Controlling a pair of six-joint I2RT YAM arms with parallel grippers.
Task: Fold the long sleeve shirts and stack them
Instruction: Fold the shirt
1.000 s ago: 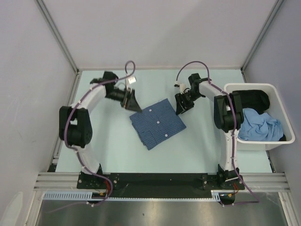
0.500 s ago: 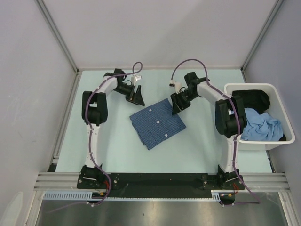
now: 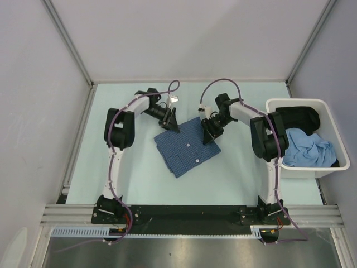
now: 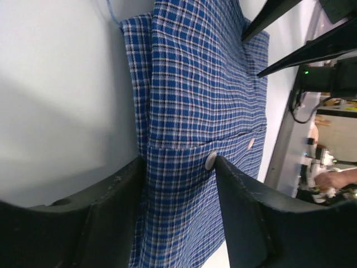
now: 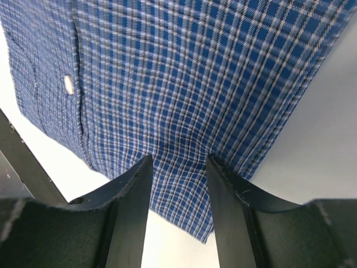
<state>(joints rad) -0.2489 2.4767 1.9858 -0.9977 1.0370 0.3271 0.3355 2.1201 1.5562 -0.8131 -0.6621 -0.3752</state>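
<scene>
**Position of work.** The folded checked shirt point(image 3: 187, 146) lies flat at the middle of the table point(image 3: 128, 162), turned like a diamond. Its button line runs from far-left to near-right. The bin point(image 3: 295, 101) at your right holds a black garment point(image 3: 298, 116) and a light blue garment point(image 3: 307, 149), well apart from the fold.

**Claws.** The left gripper point(image 3: 172, 121) sits on the far-left edge and the right gripper point(image 3: 210, 132) on the far-right edge. The shirt's body extends from both toward the arm bases. Neither arm is nearer; each is in contact with the cloth.

**State.** In the left wrist view, the left gripper point(image 4: 179, 164) has its jaws apart, straddling the flat cloth beside 1 button. In the right wrist view, the right gripper point(image 5: 178, 162) also has its jaws apart, with the cloth puckering slightly between them.

**Judgement.** Neither claw has a pinch yet. You should close both on the far edge before any lift or drag.
</scene>
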